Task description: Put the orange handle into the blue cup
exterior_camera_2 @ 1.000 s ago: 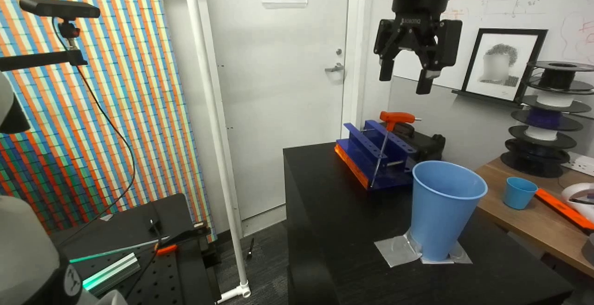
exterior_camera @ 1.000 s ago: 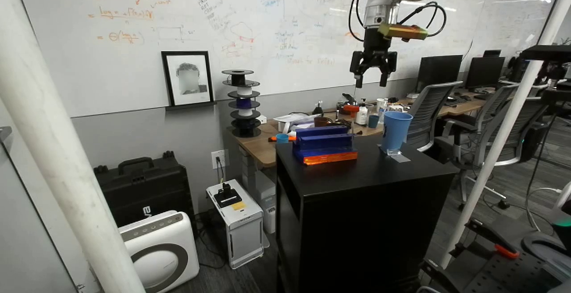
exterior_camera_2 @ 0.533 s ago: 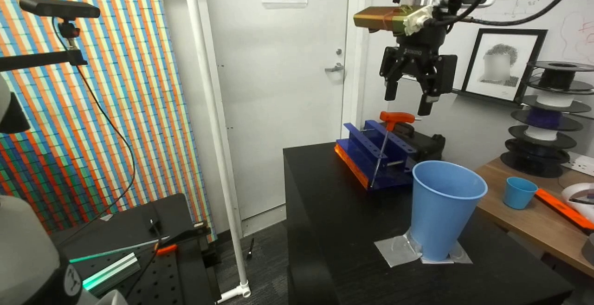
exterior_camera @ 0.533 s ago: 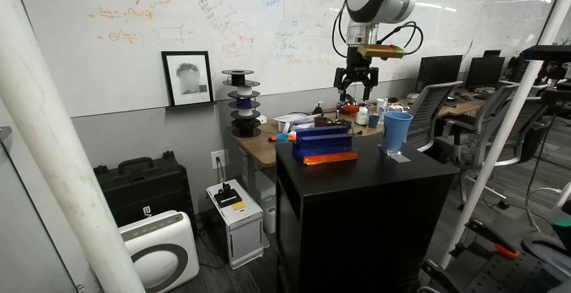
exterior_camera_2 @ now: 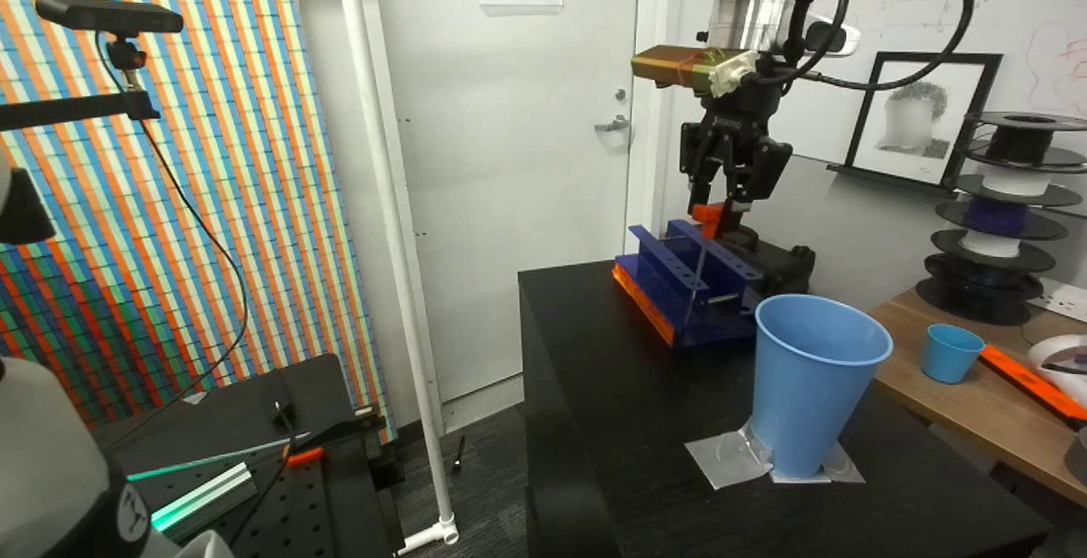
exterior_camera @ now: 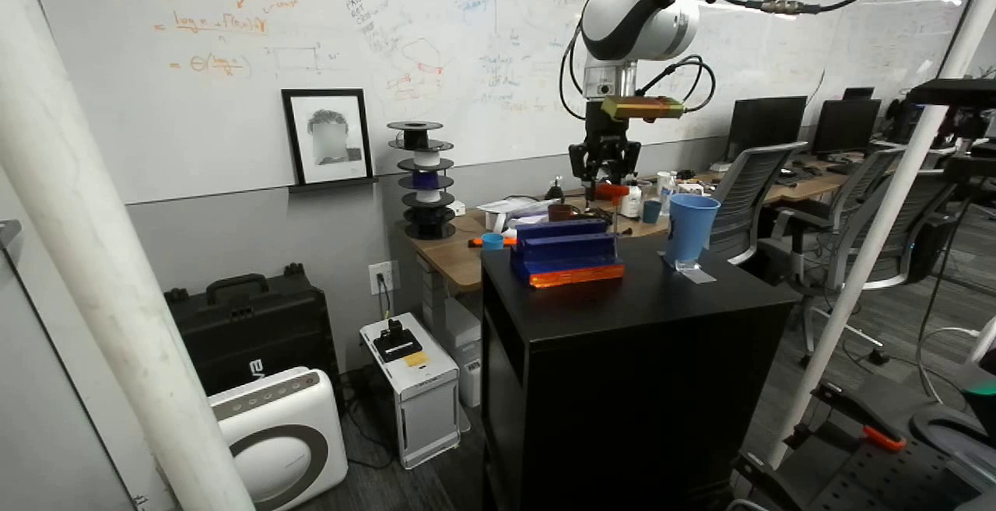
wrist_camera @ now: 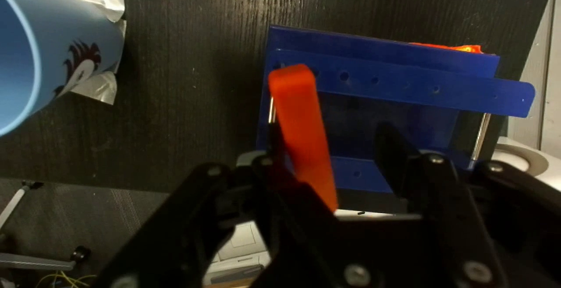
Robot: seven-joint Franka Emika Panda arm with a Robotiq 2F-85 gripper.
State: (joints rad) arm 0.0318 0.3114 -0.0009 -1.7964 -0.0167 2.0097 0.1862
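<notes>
The black Robotiq gripper (wrist_camera: 331,141) hangs right over the dark-blue bracket stand (exterior_camera: 564,249), its jaws spread, with the orange T-handle (wrist_camera: 302,134) between them. In the wrist view I can pick out both fingers (wrist_camera: 392,158): the one toward nine o'clock is just beside the handle, though I can't tell whether they touch, while the one toward three o'clock stands apart from it with a plain gap. The handle tops a thin metal shaft (exterior_camera_2: 701,259) that runs down by an end of the stand; I can't make out what its lower tip rests on.

Well apart from all that, the tall light-blue cup (exterior_camera_2: 815,388) stands upright on the black cabinet (exterior_camera: 661,293). In both exterior views it lies around four to five o'clock from the handle; in the wrist view, between nine and ten. Silvery tape (exterior_camera_2: 726,460) is stuck about its foot, and a dark red emblem (wrist_camera: 83,62) shows on its side.

On the wooden desk (exterior_camera_2: 994,422) a small blue cup (exterior_camera_2: 951,354) sits at nearly three o'clock from the tall one. In an exterior view, filament spools (exterior_camera: 424,180) are stacked at ten o'clock from the stand.
</notes>
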